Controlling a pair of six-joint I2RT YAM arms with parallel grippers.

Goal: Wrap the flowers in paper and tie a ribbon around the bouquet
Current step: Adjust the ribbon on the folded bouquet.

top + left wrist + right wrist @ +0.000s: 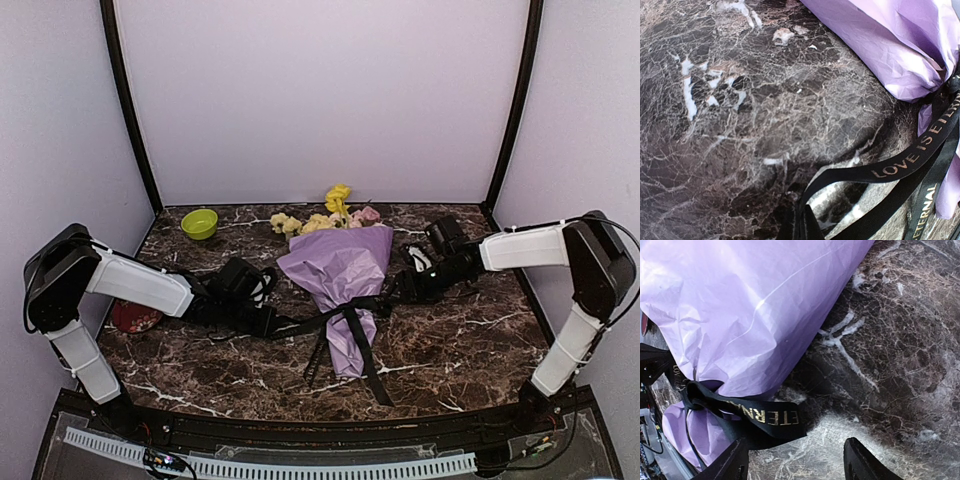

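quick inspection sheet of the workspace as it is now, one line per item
surface: dark marble table, white veins, no spills seen
job's things: bouquet lies mid-table, flowers at the far end; ribbon tied round its narrow part, tails trailing toward the near edge
clutter: green bowl far left; red item partly hidden under the left arm
grippers: left gripper shut on a ribbon strand; right gripper open, ribbon loop lying just ahead of it
cables: black cable loops off the right arm, apart from the bouquet
surroundings: pale walls, black corner posts
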